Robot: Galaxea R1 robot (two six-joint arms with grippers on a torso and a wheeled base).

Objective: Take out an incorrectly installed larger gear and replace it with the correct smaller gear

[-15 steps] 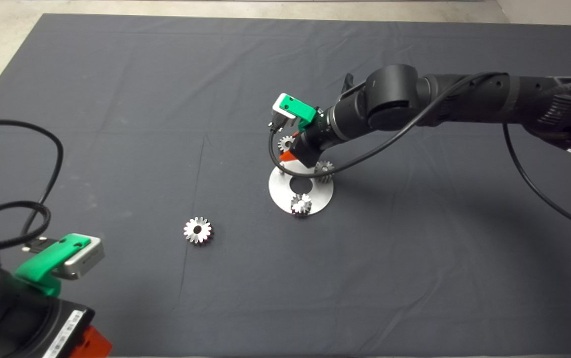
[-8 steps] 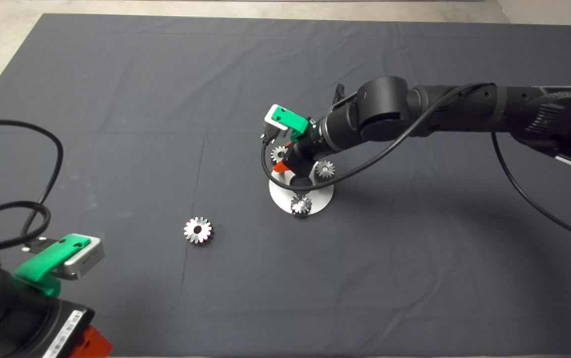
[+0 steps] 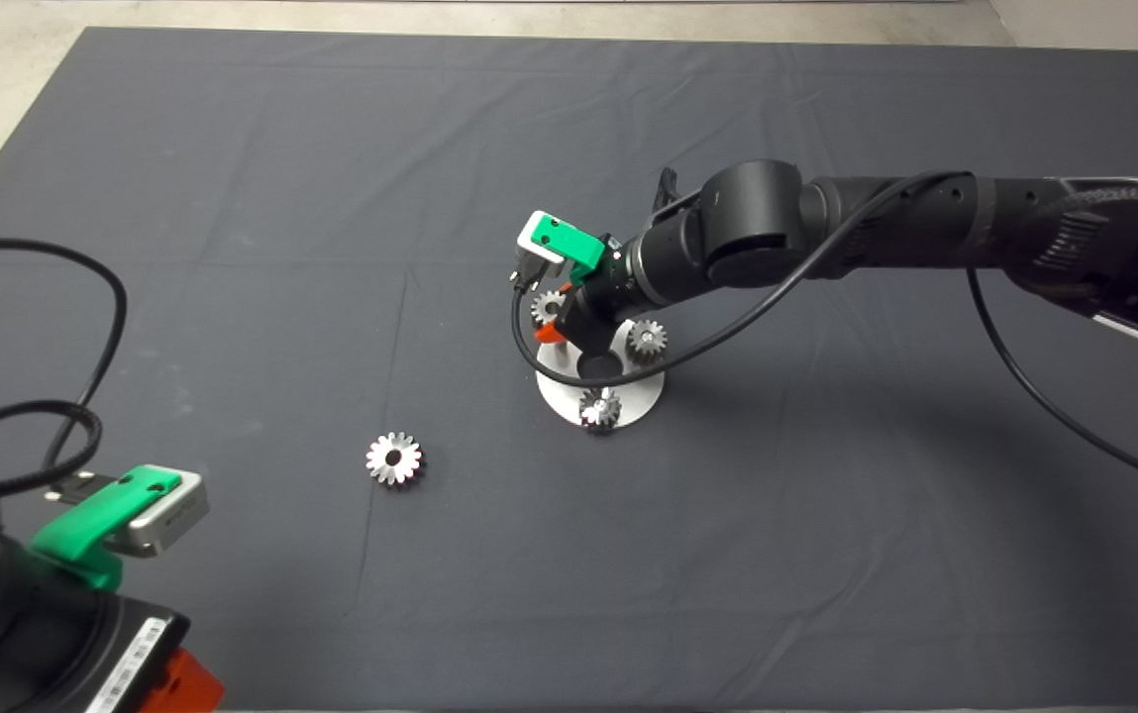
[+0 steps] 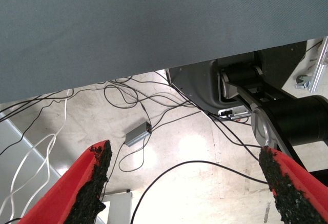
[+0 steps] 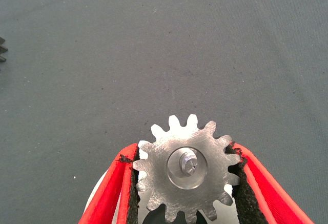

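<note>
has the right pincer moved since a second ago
Yes. In the head view the right pincer has shifted left and slightly down the picture against the round silver base plate, which stayed put. It is clamped on the smaller gear, held just above a pin.

A dark mat [image 3: 232, 198] covers the bench. Near its middle lies a round silver base plate [image 3: 643, 396] with a dark centre hole. The right claw [image 3: 557, 325] comes in from the right edge and sits over the plate's far-left rim, against the smaller gear [image 3: 546, 307] there. Two more small gears are on the plate, one at its right rim [image 3: 647, 340], one at its near rim [image 3: 600, 407]. The larger gear [image 3: 394, 458] lies flat on the mat, well apart toward the near-left corner. The left claw [image 3: 187, 683] waits at that corner.
</note>
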